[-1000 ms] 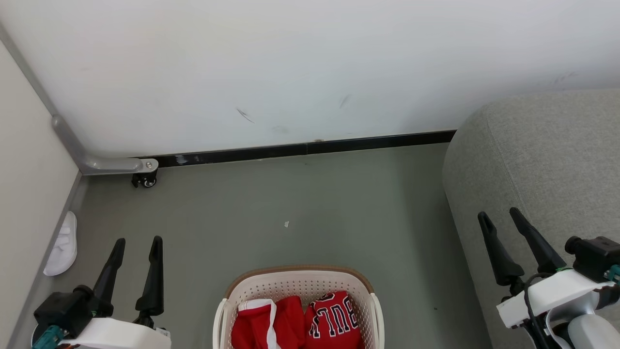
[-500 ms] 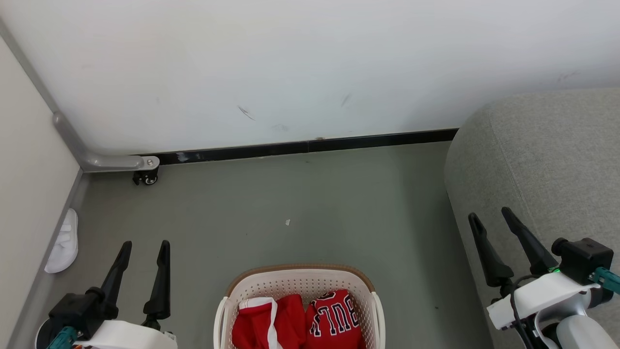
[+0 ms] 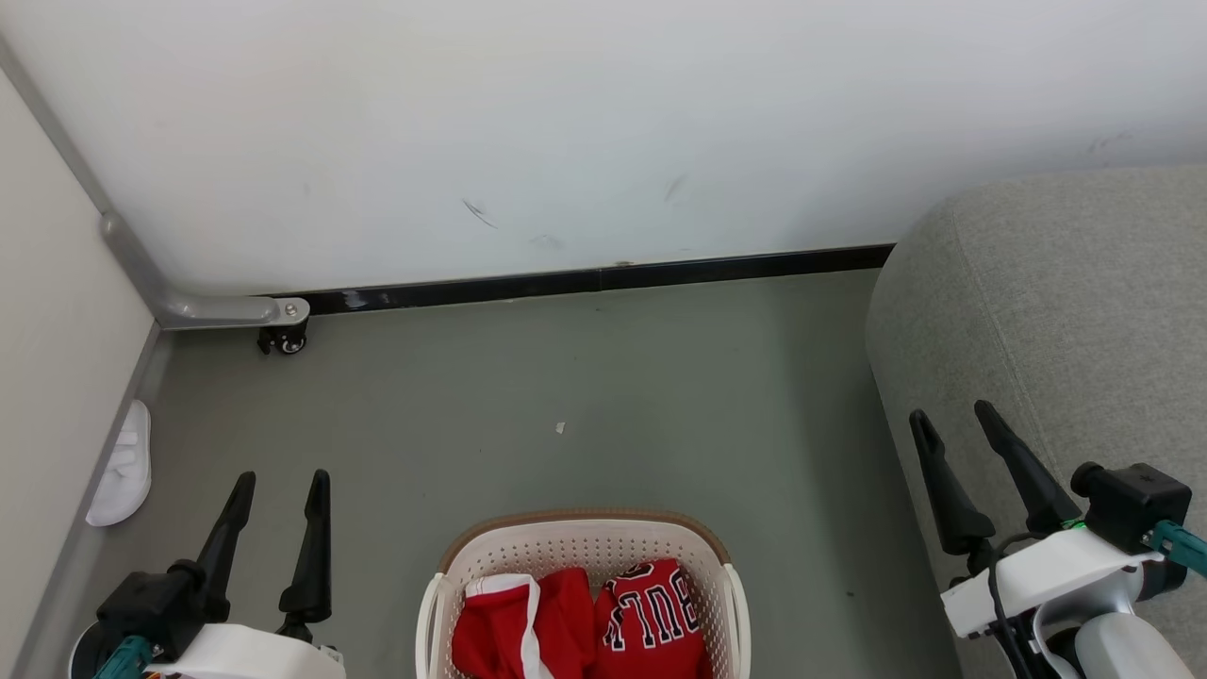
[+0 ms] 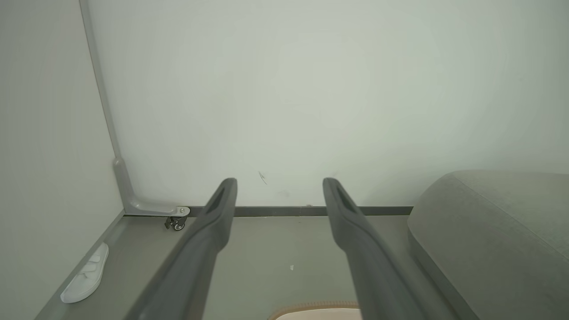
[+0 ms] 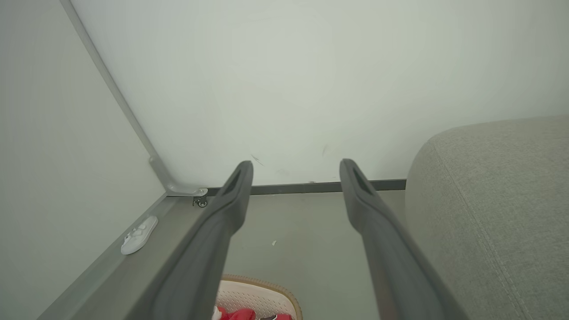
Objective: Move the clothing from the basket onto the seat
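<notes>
Slightly inward is where the right hand has been brought over the last second, a little to its left; the left hand has hardly moved. The head view has also been tipped a touch, so part of that shift may be the camera's. Both hands are held fully open, and nothing is caught between the fingers (image 4: pixel 209 240) of either.

The basket (image 3: pixel 585 517) is set on the floor (image 3: pixel 585 377) between the two hands, nearer the robot than their fingertips, and is touched by neither. The clothing (image 3: pixel 566 613) is bundled inside it: red shorts (image 3: pixel 514 627) with white trim on the side nearer the left hand, a red lettered jersey (image 3: pixel 655 613) on the side nearer the right hand, the two touching. The seat (image 3: pixel 1066 311) is found just beside the right hand, on its outer side, and nothing is laid on the part that can be seen.

By this reckoning the task has not yet been started: no garment has been lifted, and both are left to be picked out and carried across to the seat.
</notes>
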Tool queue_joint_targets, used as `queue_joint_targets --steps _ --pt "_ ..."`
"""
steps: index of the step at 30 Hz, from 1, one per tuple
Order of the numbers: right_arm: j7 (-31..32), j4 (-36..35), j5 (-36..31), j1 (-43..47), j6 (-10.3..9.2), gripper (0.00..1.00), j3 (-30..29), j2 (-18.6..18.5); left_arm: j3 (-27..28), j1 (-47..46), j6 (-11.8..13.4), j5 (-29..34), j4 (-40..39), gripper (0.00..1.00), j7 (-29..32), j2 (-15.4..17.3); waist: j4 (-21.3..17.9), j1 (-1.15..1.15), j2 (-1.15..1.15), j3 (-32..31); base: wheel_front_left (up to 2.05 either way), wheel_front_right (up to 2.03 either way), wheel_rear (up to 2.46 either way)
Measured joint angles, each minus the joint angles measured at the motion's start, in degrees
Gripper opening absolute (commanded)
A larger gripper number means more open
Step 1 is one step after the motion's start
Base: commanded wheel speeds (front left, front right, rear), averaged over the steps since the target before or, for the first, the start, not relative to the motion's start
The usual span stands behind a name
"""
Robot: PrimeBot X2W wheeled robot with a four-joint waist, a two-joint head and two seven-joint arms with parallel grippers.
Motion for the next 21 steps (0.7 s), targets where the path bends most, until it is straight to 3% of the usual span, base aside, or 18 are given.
queue_joint_targets --steps 21 --pt "0.0 0.0 0.04 -0.02 0.0 1.0 -0.7 1.0 1.45 -1.13 -0.53 0.35 0.55 1.0 0.0 -1.27 -0.07 -0.01 0.0 1.47 0.0 0.0 0.0"
